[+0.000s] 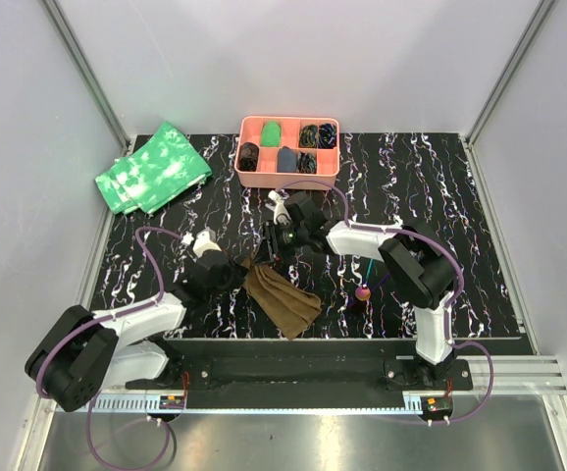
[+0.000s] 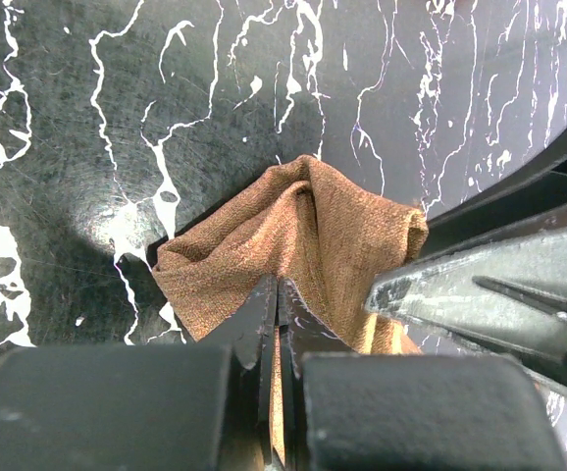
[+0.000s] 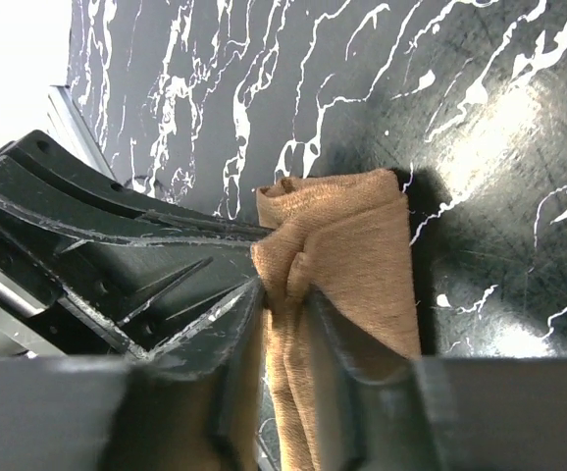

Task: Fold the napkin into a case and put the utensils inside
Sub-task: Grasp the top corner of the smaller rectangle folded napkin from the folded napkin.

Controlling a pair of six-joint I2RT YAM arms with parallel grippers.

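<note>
**Both claws pinch one end of the soft brown napkin**

The left claw (image 2: 279, 294) is fully closed, with a thin fold of the napkin (image 2: 293, 231) nipped between its tips. The right claw (image 3: 283, 304) stands narrowly apart, and the bunched cloth between its fingers puckers as if pinched. The two claws meet at the same end of the cloth, nearly touching. From overhead, the left one comes in from 8 o'clock and the right one from 1 o'clock.

The napkin lies on the counter (image 1: 440, 216) as a layered strip, running from the held end at 11 o'clock down towards 5 o'clock. It looks light, limp and woven, so it should sag and crease wherever it is lifted. A corner or a folded edge is the best hold, since a grip in the middle would spill the layers.

The utensils (image 1: 364, 287) lie apart at 3 o'clock of the strip, outside it. The pink tray (image 1: 288, 177) sits at 12 o'clock and the green cloths (image 1: 153, 169) at 10 o'clock.
</note>
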